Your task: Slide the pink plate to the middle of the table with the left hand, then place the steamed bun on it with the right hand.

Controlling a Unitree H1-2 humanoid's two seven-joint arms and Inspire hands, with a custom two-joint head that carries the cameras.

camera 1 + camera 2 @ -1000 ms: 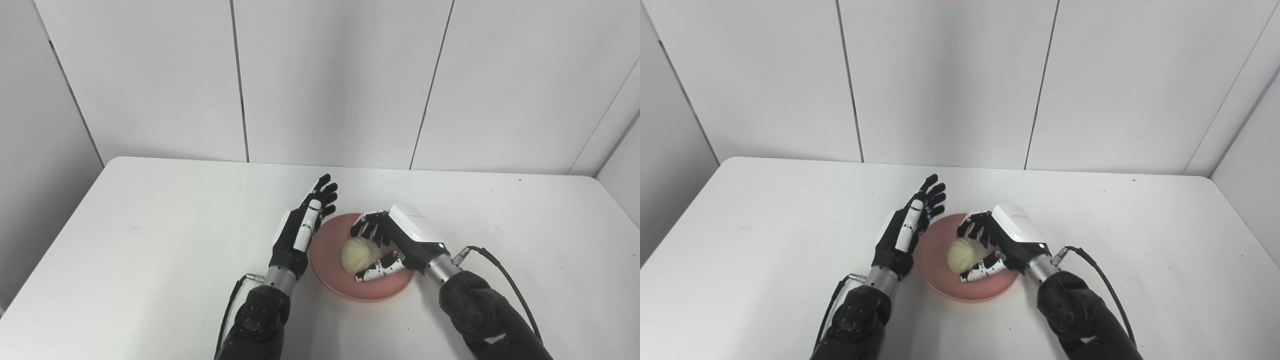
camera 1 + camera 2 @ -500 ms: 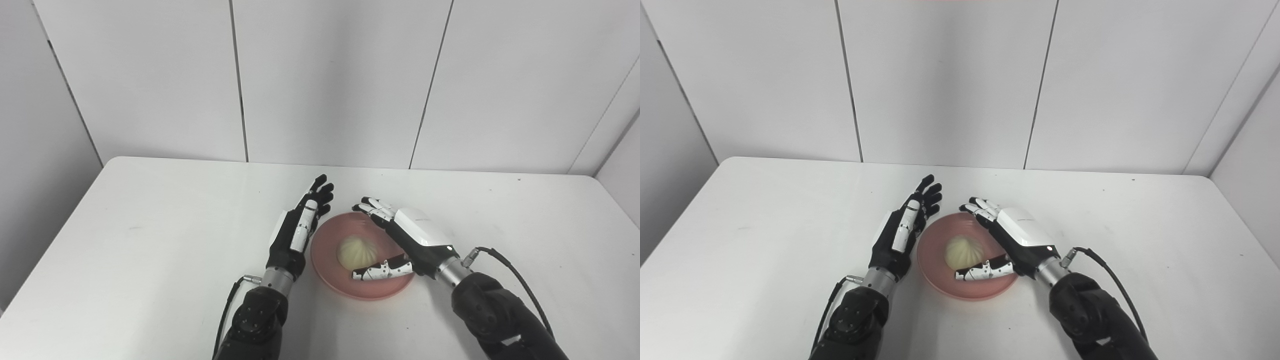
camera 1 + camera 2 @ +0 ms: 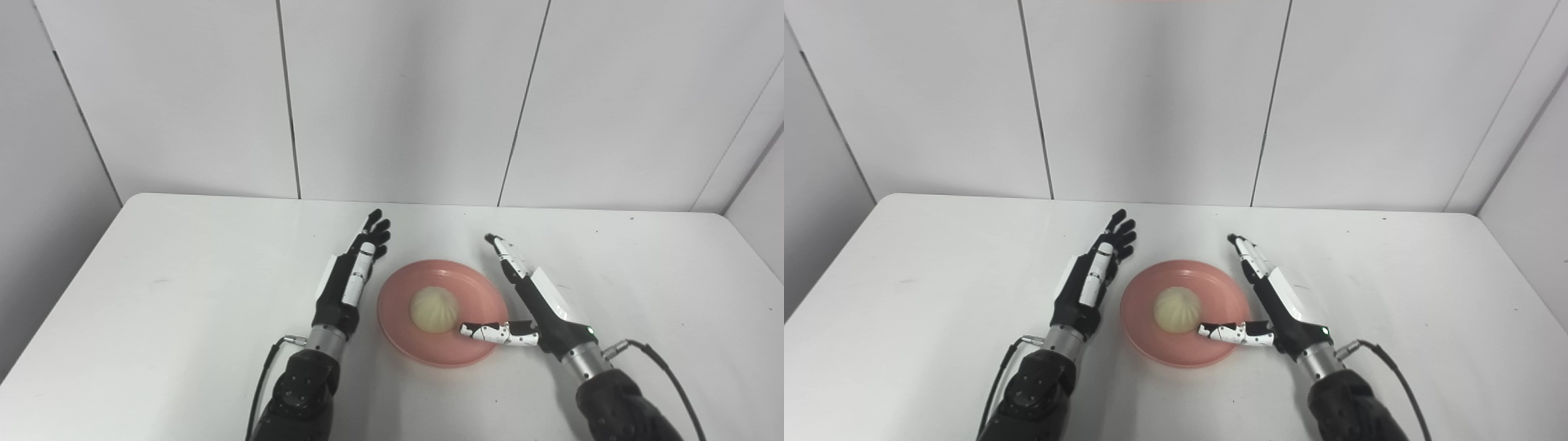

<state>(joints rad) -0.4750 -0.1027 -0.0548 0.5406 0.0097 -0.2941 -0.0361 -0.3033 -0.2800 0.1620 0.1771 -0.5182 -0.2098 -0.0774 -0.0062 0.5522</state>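
A pale steamed bun (image 3: pixel 433 310) rests on the pink plate (image 3: pixel 398 321) near the middle of the white table (image 3: pixel 184 294). My right hand (image 3: pixel 538 300) stands open just right of the plate, fingers stretched away from me and thumb reaching over the plate's near rim, close to the bun but holding nothing. On the plate's left side my left hand (image 3: pixel 350 277) is open on edge, a small gap between it and the rim. In the right eye view the bun (image 3: pixel 1176 310) and plate (image 3: pixel 1145 331) sit between my left hand (image 3: pixel 1090 278) and right hand (image 3: pixel 1277 297).
White wall panels (image 3: pixel 398 92) rise behind the table's far edge. The table's right edge (image 3: pixel 759 257) meets the side wall. Cables run from both wrists toward me.
My right hand has let go of the bun, opened and drawn back to the right of the plate. The bun stays on the plate. My left hand has shifted slightly left.
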